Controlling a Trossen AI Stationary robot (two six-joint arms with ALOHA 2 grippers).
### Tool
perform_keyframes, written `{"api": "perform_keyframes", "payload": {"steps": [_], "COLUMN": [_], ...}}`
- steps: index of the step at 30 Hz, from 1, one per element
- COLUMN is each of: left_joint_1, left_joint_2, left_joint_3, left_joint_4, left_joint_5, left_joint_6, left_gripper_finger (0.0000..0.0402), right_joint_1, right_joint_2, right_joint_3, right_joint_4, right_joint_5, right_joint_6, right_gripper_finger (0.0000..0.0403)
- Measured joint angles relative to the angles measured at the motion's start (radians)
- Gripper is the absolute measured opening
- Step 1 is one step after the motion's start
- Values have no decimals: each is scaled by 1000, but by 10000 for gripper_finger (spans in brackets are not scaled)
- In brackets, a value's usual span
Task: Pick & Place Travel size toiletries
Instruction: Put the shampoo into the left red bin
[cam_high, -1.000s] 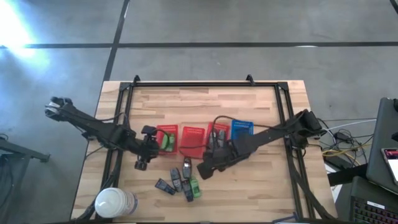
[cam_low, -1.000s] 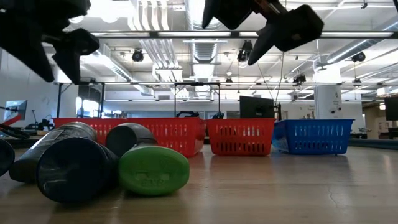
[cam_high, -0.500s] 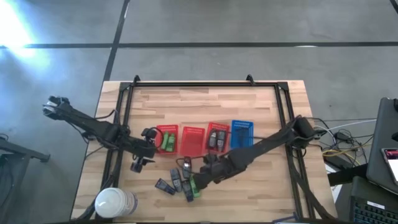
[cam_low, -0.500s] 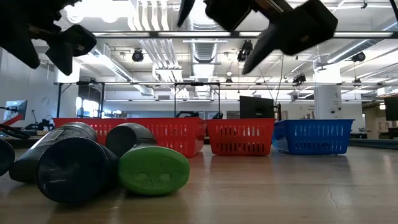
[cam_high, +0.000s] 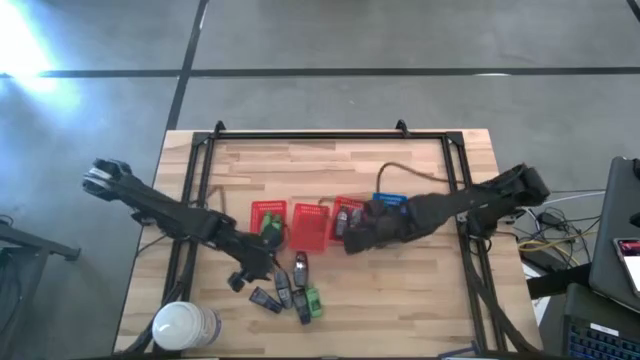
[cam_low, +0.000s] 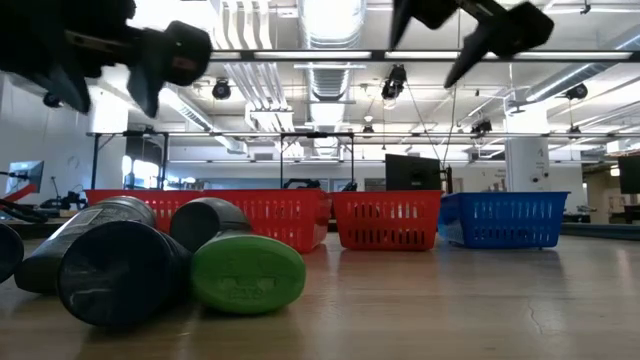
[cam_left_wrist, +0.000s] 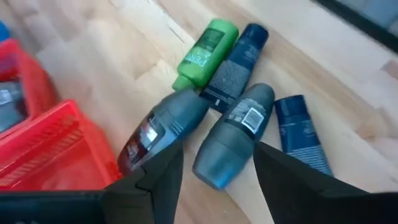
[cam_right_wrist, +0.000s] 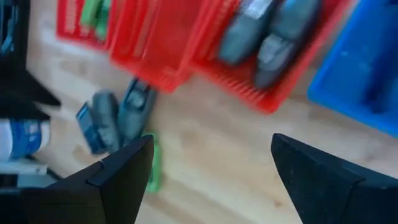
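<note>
Overhead, I see my left gripper (cam_high: 243, 279) beside the loose toiletries (cam_high: 290, 292) near the table's front; the right gripper (cam_high: 352, 238) hangs over the red baskets (cam_high: 305, 226). Both wrist views show spread, empty fingers: left fingers (cam_left_wrist: 163, 169), right fingers (cam_right_wrist: 124, 171).

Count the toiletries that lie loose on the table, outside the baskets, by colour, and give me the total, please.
Green tube: 1
Dark blue tubes: 2
Grey roll-on bottles: 2
Total: 5
</note>
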Motion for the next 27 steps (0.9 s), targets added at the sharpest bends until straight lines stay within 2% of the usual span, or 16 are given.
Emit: {"api": "perform_keyframes", "payload": {"steps": [6, 14, 22, 27], "left_joint_1": [-1, -2, -5, -7], "left_joint_2": [209, 509, 716, 767], "left_joint_3": [162, 442, 685, 748], "left_joint_4": [13, 10, -246, -317], "left_joint_5": [3, 34, 35, 38], "left_joint_6": [82, 121, 236, 270], "left_gripper_finger": [189, 188, 188, 201], "right_joint_1": [-20, -16, -9, -3], "right_joint_2": [-150, -272, -303, -302], "right_joint_3": [-153, -270, -301, -300], "right_joint_4": [26, 56, 79, 86], "right_joint_5": [4, 8, 4, -2], "right_joint_6": [-59, -124, -208, -240], "right_gripper_finger": [315, 337, 361, 363]}}
